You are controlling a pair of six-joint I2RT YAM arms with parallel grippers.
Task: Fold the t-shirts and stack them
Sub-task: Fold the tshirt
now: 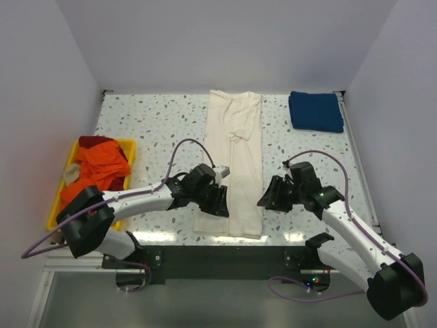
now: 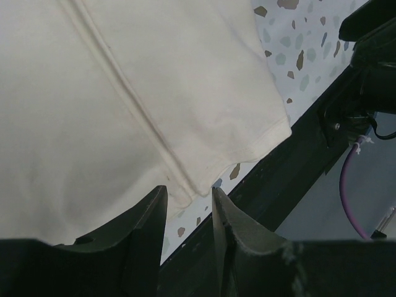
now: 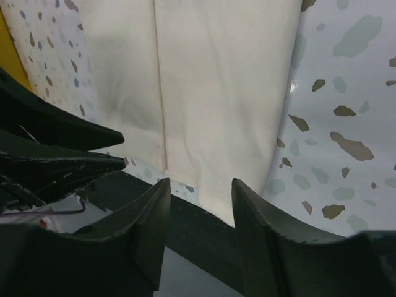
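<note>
cream shirt: you'll find the cream shirt [image 1: 232,157] in the middle of the table [image 1: 150,123], folded into one long narrow strip that runs from the far edge down to the near edge. a lengthwise fold line shows along it in both wrist views.
near hem: the bottom corners of the strip lie flat just short of the table's dark front edge.
left gripper: your left gripper [image 1: 220,201] sits over the middle of the strip, close to its near end. in the left wrist view the two fingers stand apart with a narrow gap and nothing between them - the cloth lies just beyond the tips.
right gripper: your right gripper [image 1: 268,198] faces it from the right side of the strip, at about the same height along it. its jaws stand moderately apart and grip nothing; the shirt's near hem and the table's dark front edge show through the gap.
between the grippers: only about half the width of the folded strip separates them, and from above neither can be told to touch the cloth.
blue shirt: the blue shirt [image 1: 315,111] lies folded into a neat rectangle at the far right corner, well apart from the cream one.
tray: the yellow tray [image 1: 52,213] sits on the left side of the table.
in the tray: an orange shirt [image 1: 102,167] lies crumpled on top, with a red shirt [image 1: 94,141] bunched at the far end - neither is folded.
</note>
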